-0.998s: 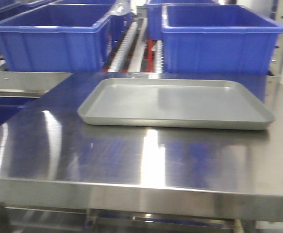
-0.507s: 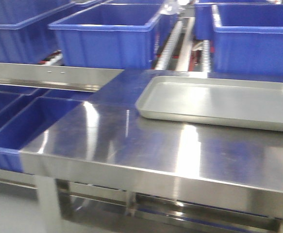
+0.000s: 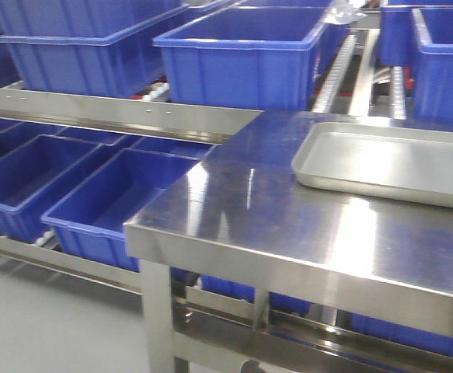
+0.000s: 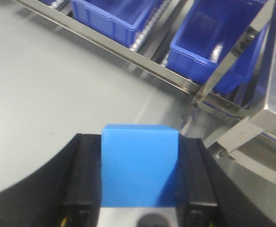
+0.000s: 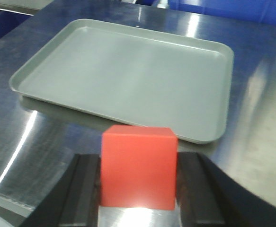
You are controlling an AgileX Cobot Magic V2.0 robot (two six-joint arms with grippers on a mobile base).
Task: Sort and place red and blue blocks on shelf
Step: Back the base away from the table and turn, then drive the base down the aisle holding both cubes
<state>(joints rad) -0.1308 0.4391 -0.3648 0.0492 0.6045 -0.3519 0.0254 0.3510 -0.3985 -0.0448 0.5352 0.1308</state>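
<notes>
Left wrist-mounted view: my left hand (image 4: pixel 140 143) clamped the sky-blue matte cube (image 4: pixel 140 168), grey steel shelf (image 4: pixel 128 51) lying ahead; right hand (image 5: pixel 138 158) gripped the red cube (image 5: pixel 138 170).

- The blue block (image 4: pixel 140 165) between my left jaws is a plain, bright sky-blue.
- The red block (image 5: pixel 138 166) between my right jaws is a flat, even red.
- Both pairs of my jaws are black.
- The tray (image 5: pixel 123 71) is pale grey, unpatterned.
- The counter (image 3: pixel 273 217) is silver steel, streaked with white glare and blue reflections.
- The bins (image 3: pixel 242 58) are deep blue.
- The shelf rail (image 3: pixel 133 116) is brushed grey metal.
- The floor (image 4: pixel 48 85) is light grey.
</notes>
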